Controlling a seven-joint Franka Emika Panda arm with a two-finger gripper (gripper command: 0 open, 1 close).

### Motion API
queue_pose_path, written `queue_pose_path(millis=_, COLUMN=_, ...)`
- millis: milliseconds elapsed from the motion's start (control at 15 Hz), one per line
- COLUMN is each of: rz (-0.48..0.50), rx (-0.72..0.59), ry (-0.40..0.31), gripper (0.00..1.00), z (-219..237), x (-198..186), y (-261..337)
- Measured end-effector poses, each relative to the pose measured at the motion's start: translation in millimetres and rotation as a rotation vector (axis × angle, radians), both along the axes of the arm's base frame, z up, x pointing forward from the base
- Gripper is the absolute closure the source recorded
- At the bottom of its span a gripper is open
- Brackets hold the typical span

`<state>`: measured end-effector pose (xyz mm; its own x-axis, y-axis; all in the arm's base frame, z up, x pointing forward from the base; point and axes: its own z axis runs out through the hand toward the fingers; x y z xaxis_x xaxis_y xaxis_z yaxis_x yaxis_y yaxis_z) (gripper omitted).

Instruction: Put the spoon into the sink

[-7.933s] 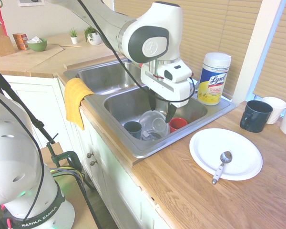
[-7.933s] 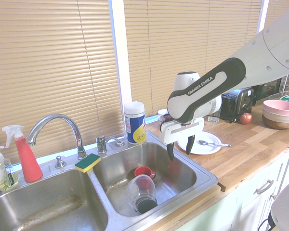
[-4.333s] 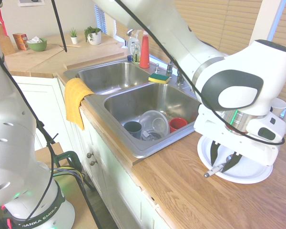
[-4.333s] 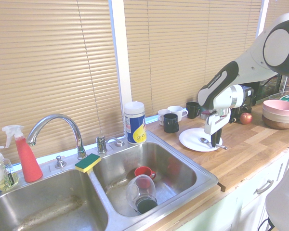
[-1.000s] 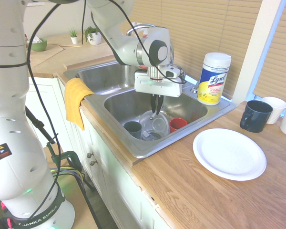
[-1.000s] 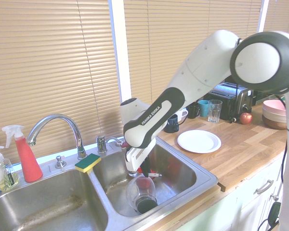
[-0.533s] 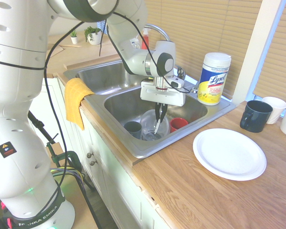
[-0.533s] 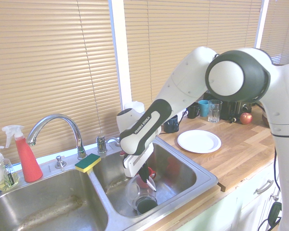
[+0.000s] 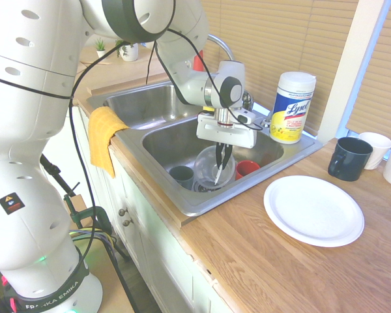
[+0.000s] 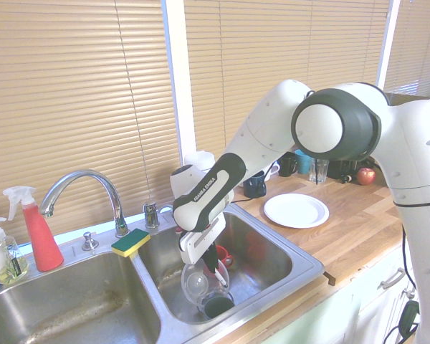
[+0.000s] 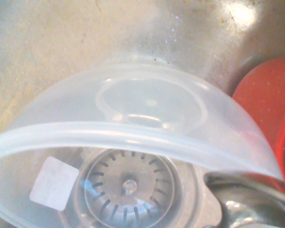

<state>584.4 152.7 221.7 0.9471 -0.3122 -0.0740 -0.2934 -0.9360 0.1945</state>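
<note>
Spoon [image 9: 217, 175] held low in the sink [image 10: 272, 265], not yet let go.

Jaws are clamped fully on the spoon's upper end; it hangs nearly straight down, tip just over the clear bowl [image 9: 212, 171] in the right basin, beside the red cup [image 9: 246, 169] and dark cup [image 9: 181, 176]. Against a second ago, the gripper [image 9: 219, 154] has dropped lower into the basin and shifted toward the bowl; the plate [image 9: 313, 210] on the bench is bare. Judgement: transfer is all but done; only the release remains. Dropping it here would likely land the spoon on the bowl rather than the basin floor.
</note>
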Motion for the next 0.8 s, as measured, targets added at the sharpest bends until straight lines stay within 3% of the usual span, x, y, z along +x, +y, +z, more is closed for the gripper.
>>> queue_pose_path(millis=667, rz=0.001, rx=0.007, ry=-0.021, gripper=0.00, z=16.8, x=-3.4, y=-0.7)
queue_pose_path(millis=800, rz=0.006, rx=0.015, ry=-0.051, gripper=0.00, z=32.5, x=-14.9, y=-2.8)
